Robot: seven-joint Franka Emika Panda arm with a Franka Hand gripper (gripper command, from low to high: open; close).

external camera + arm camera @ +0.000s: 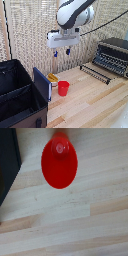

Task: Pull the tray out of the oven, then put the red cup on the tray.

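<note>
Your hand (61,52) hung high above the red cup (63,88) — fingers spread, gripping nothing. The cup stood upright on the wooden surface (95,102), beside a black box (19,95); the tray (96,73) lay before the oven (113,55).

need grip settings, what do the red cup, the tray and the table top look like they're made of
Red cup: likely plastic, uniform bright red with a smooth, faintly glossy inside. Tray: looks like dark metal, thin parallel bars. Table top: pale wood, visible grain and plank seams, matte finish.
</note>
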